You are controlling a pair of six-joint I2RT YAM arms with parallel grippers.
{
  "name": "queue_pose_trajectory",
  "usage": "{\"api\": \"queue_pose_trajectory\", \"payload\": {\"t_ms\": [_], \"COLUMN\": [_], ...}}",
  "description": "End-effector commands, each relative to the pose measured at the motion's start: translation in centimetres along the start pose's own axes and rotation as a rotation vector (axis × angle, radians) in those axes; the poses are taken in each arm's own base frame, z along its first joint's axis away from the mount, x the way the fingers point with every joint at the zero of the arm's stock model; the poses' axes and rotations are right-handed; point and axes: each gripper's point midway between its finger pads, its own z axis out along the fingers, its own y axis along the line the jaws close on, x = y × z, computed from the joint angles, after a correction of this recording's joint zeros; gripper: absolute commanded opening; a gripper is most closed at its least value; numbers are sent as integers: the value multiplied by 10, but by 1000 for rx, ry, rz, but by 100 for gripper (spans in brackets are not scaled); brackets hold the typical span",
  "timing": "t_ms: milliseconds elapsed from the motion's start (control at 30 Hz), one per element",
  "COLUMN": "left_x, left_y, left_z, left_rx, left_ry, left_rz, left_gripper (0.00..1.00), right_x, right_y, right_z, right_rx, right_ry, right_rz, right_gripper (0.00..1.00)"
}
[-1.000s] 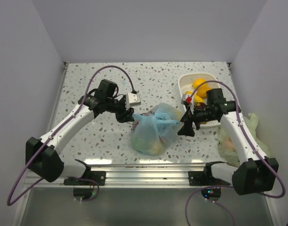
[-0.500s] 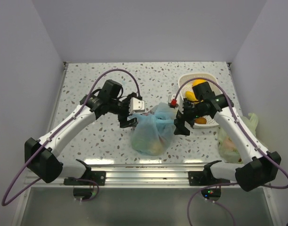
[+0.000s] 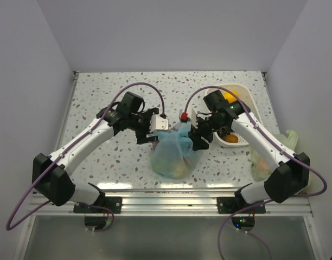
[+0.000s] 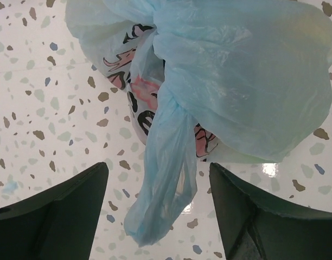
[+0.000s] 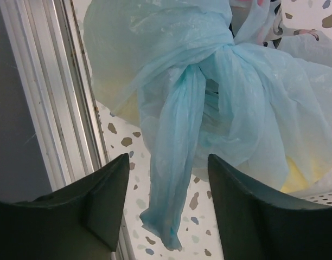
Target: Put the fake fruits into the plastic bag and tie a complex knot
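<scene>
1. Nearest, along the table's front edge: metal rail (image 3: 166, 189), where both arms are mounted.
2. Pale green bag (image 3: 259, 165), near right, well apart from the work.
3. Plastic bag (image 3: 174, 157), light blue and printed, resting on the speckled table (image 3: 101, 97) midway between the arms. The fake fruits (image 3: 179, 170) show through its lower wall as yellow-orange shapes.
4. Knot (image 5: 225, 51): a bunched lump at the bag's top, with one loose strip (image 4: 166, 179) hanging toward each wrist camera.
5. Left gripper (image 4: 158, 184): jaws spread wide, holding nothing, with a strip dangling in the gap.
6. Right gripper (image 5: 168, 162): likewise wide open and empty, astride the other strip.
7. Basket (image 3: 241, 143), white, far right, holding orange fruit (image 3: 229, 96).
8. Step, as judged: filling looks finished and a first tie made; the knot is being built up. The next move calls for each gripper to close on its own strip, then cross and pull without dragging the light bag.
</scene>
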Motion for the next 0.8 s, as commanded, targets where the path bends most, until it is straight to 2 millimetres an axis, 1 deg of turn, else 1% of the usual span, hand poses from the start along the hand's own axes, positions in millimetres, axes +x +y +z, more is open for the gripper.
{"api": "queue_pose_trajectory", "payload": {"t_ms": [0, 33, 67, 100, 133, 167, 200, 233, 267, 300, 333, 400, 433, 467, 500, 533, 567, 600, 633, 667, 700, 733, 767], "left_x": [2, 5, 3, 2, 2, 1, 2, 4, 6, 11, 14, 23, 28, 30, 37, 40, 41, 51, 54, 58, 68, 74, 81], "left_y": [9, 7, 6, 10, 10, 11, 13, 15, 15, 15, 17, 15, 20, 23, 21, 24, 26, 24, 27, 32, 30, 34, 36], "left_z": [8, 11, 13, 14, 15, 16, 16, 16, 16, 15, 13, 8, 0, -3, -6, -15, -19, -20, -29, -33, -34, -43, -46], "left_rx": [-5, 2, 1, -15, -15, -22, -29, -37, -39, -49, -63, -70, -99, -122, -134, -169, -190, -209, -246, -280, -294, -323, -339], "left_ry": [5, 5, -5, -17, -22, -24, -18, -9, -1, 21, 33, 46, 48, 41, 49, 47, 44, 68, 73, 77, 100, 107, 114], "left_rz": [43, 43, 50, 55, 55, 56, 57, 51, 46, 35, 22, -8, -28, -43, -71, -81, -87, -102, -111, -117, -136, -154, -169], "left_gripper": [80, 74, 70, 66, 57, 50, 42, 26, 18, 1, 0, 0, 0, 0, 0, 0, 0, 0, 0, 0, 0, 0, 0], "right_x": [0, 2, -1, -2, -3, -2, -2, 1, 3, 6, 4, 11, 11, 13, 18, 23, 25, 28, 36, 38, 45, 50, 53], "right_y": [-2, -2, -2, -2, -2, -1, -1, -3, -4, -5, -7, -13, -15, -18, -23, -25, -27, -29, -35, -38, -42, -46, -49], "right_z": [2, 4, 6, 7, 7, 7, 7, 7, 6, 6, 2, -1, -5, -7, -10, -11, -15, -16, -18, -20, -21, -24, -25], "right_rx": [4, 3, 2, -1, -1, -5, -3, 4, 12, 20, 46, 92, 121, 146, 180, 201, 223, 243, 280, 300, 312, 332, 344], "right_ry": [9, 8, -7, -12, -16, -13, -8, 5, 15, 19, 2, 13, 8, 16, 38, 52, 54, 63, 90, 93, 110, 122, 126], "right_rz": [32, 53, 57, 66, 79, 87, 98, 106, 108, 116, 108, 108, 88, 79, 70, 65, 54, 41, 40, 36, 37, 39, 45], "right_gripper": [55, 52, 47, 35, 26, 18, 0, 0, 0, 0, 0, 0, 0, 0, 0, 0, 0, 0, 0, 0, 0, 0, 0]}}
